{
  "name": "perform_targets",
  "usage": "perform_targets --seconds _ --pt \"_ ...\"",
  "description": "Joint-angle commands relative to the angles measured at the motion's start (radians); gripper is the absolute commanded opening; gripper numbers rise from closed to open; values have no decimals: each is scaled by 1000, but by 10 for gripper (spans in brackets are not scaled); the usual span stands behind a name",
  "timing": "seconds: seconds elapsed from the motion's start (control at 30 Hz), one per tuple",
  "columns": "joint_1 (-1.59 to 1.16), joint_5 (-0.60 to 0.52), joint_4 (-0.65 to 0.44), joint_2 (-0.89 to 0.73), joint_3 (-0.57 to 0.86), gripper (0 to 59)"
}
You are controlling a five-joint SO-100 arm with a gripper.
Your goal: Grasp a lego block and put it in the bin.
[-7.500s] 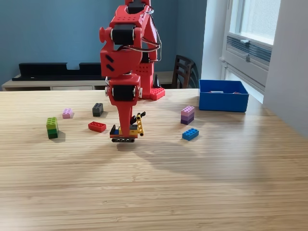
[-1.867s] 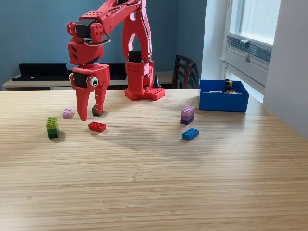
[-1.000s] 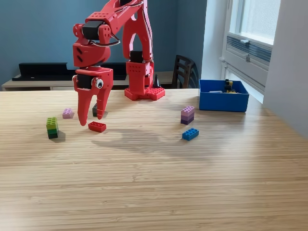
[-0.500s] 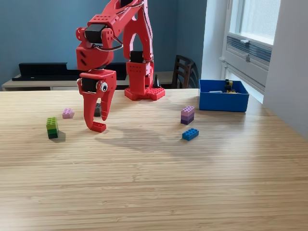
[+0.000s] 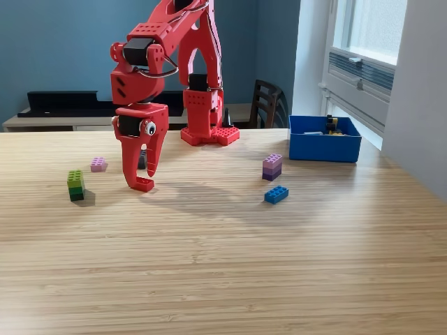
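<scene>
Pincer [image 5: 142, 183] over a block [image 5: 144, 184] — bin [image 5: 324, 148] far at exterior view's right.

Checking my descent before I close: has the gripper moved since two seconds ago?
Yes. The gripper has shifted toward the exterior view's right and down, away from the pink block, and now straddles the red block on the table.

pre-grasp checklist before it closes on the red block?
1. Gripper open: ok, jaws spread.
2. Red block between the fingertips: ok, one finger on each side.
3. Tips down at table level: cannot tell from this angle.
4. Neighbours clear: ok, pink block and green stack stand apart; the dark block behind the fingers is mostly hidden.
5. Bin reachable and open-topped: ok, already holds some pieces.
</scene>
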State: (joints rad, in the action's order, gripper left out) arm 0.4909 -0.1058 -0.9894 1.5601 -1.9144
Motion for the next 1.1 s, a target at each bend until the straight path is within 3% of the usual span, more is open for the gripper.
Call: perform_targets --seconds 0.03,0.3,0.57,0.93,1.1 --pt "18 -6 -3 -48 61 201" --pt "31 -17 -51 -137 141 145" --pt "32 -75 -44 -152 173 1" --pt "21 -115 -58 -135 172 0" --pt "-28 -178 -206 -129 345 0"
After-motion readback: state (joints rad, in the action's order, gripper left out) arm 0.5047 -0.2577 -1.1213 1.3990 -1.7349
